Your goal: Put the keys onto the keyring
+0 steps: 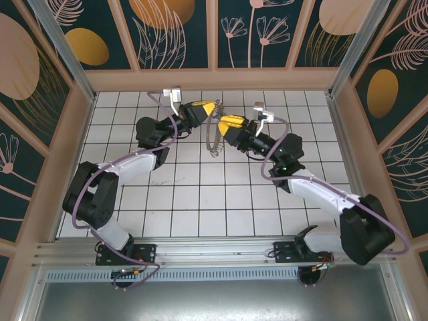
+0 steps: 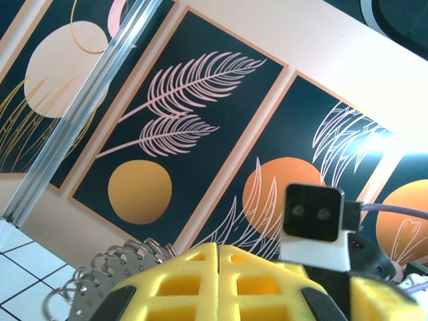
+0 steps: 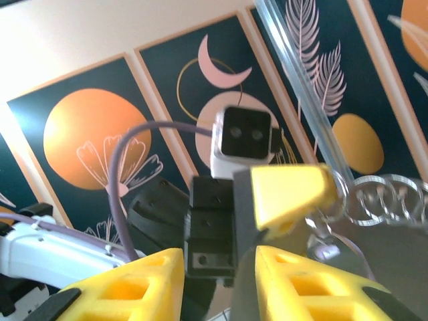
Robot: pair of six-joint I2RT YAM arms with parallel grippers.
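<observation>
Clamping on the keyring [image 1: 213, 139] with the left gripper [image 1: 212, 111]: yellow fingers [image 2: 177, 284] pressed flush, seam tight, thin grey band pinched at the keyring's top edge. Dangling from that pinch, a limp loop, metal coils [image 2: 114, 264] bunched along one side of the keyring, all of it lifted clear of the tiled table [image 1: 200, 194] beneath. Hovering just right of the keyring, the right gripper [image 1: 223, 122], fingers [image 3: 140, 284] parted to a modest gap, a stretch of the keyring's grey band close against one finger, contact impossible to judge. Peeking out right under the keyring's coils in the right wrist view, possibly the keys [image 3: 326, 253]: a pale lilac speck, too small to call.
</observation>
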